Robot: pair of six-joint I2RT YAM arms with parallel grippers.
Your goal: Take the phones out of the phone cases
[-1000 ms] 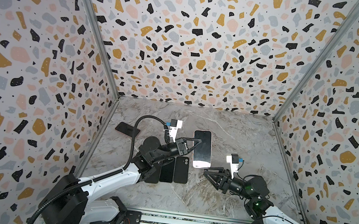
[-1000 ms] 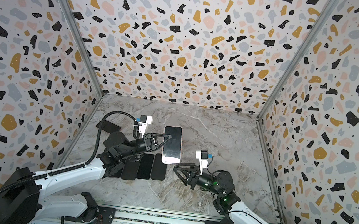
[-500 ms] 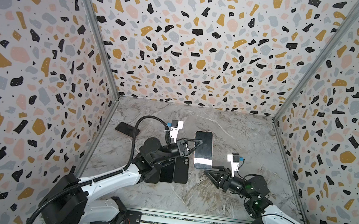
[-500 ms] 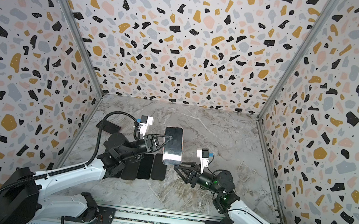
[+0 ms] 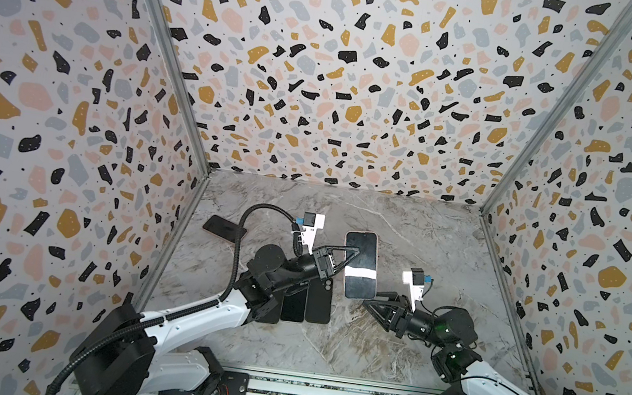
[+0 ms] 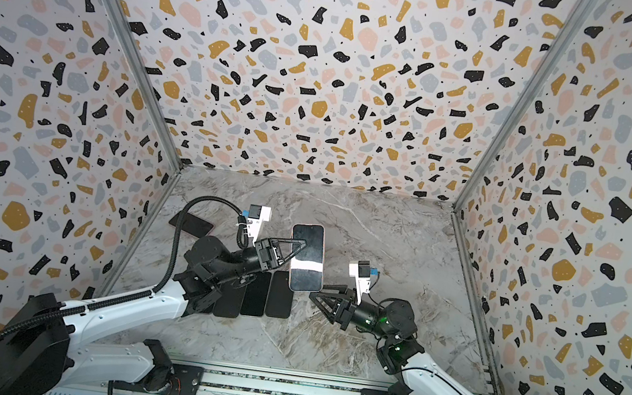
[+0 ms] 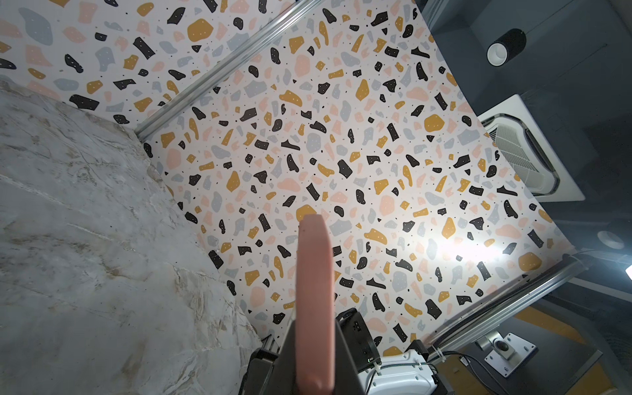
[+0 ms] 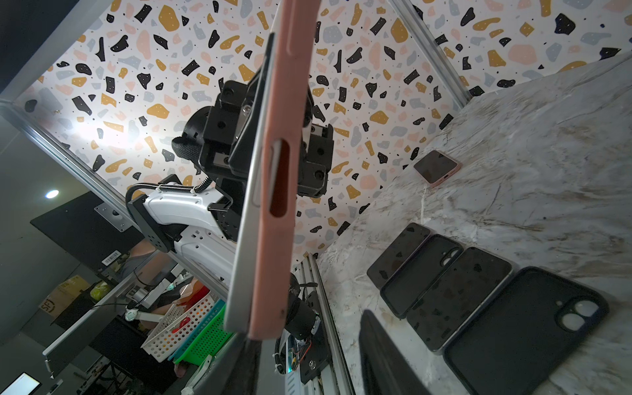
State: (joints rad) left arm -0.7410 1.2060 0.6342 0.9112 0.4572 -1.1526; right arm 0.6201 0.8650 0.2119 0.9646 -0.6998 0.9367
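A phone (image 5: pixel 359 263) (image 6: pixel 307 256) in a pink phone case (image 7: pixel 314 290) (image 8: pixel 284 171) hangs above the table, screen up in both top views. My left gripper (image 5: pixel 352 254) (image 6: pixel 301 245) (image 7: pixel 313 359) is shut on its front and back at one long edge near the middle. In the right wrist view the phone's silver edge (image 8: pixel 246 239) stands slightly proud of the pink case along one side. My right gripper (image 5: pixel 365 303) (image 6: pixel 315 293) (image 8: pixel 307 335) is open at the phone's near end. One finger lies right by the near corner and the other stands well apart.
Several black phones and empty black cases (image 5: pixel 305 304) (image 8: pixel 478 290) lie side by side on the marble table, under the left arm. Another pink-cased phone (image 5: pixel 224 227) (image 8: pixel 436 167) lies near the left wall. Patterned walls close in three sides.
The held phone and my left gripper drifted slightly to the right. My right gripper stayed just below the phone's near end, its jaws about as wide as before.
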